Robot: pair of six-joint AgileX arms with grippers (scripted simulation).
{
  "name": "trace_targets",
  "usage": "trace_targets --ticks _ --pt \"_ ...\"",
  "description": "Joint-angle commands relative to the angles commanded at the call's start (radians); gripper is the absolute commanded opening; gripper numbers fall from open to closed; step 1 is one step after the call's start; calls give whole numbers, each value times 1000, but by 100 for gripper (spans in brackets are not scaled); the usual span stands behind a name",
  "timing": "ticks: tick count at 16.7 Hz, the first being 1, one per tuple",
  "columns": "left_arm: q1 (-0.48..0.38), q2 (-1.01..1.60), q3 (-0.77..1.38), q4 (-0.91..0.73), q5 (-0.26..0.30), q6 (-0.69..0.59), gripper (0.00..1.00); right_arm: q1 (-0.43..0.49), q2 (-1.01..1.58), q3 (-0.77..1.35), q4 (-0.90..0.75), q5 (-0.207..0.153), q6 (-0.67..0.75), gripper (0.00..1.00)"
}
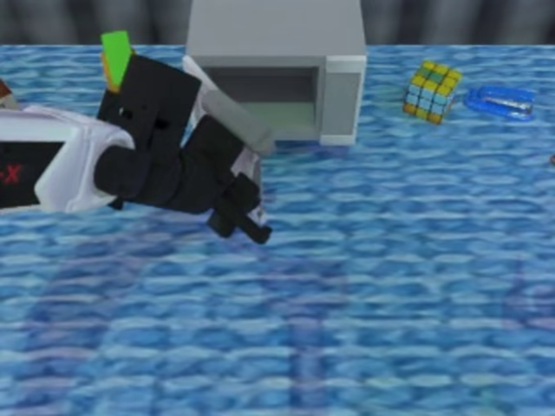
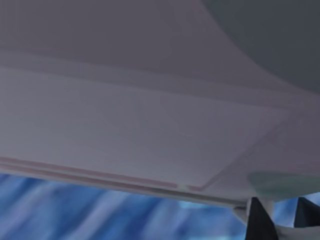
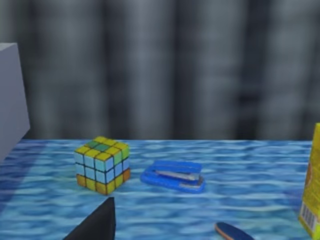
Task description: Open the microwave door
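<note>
- Top view: microwave (image 1: 277, 35) at the table's (image 1: 364, 295) far edge, left of centre, cavity exposed. Microwave door (image 1: 236, 117) swung out toward the left, standing open at an angle. Left arm reaches in from the left; left gripper (image 1: 245, 221) sits beside the door's outer end; whether its fingers are parted or hold anything cannot be told. Puzzle cube (image 1: 431, 90) and blue stapler (image 1: 500, 100) lie right of the microwave.
- Left wrist view: door panel fills the frame at close range; dark fingertips (image 2: 260, 225) just beneath its edge.
- Right wrist view: cube, stapler, yellow box (image 3: 311, 195) on the table; one dark finger (image 3: 97, 225) shows, grip state cannot be told.
</note>
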Motion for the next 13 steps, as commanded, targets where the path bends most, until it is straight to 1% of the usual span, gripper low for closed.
trace_targets --ticks 2,7,8,13 --pt "14 -4 -1 -9 15 30 0 0 0 0 0 0 0 100" --pt "62 -18 -6 -45 87 133 0 0 0 0 0 0 0 100" --pt "66 -19 -7 -49 94 142 0 0 0 0 0 0 0 100" --pt "67 -19 -7 -49 95 143 0 0 0 0 0 0 0 100"
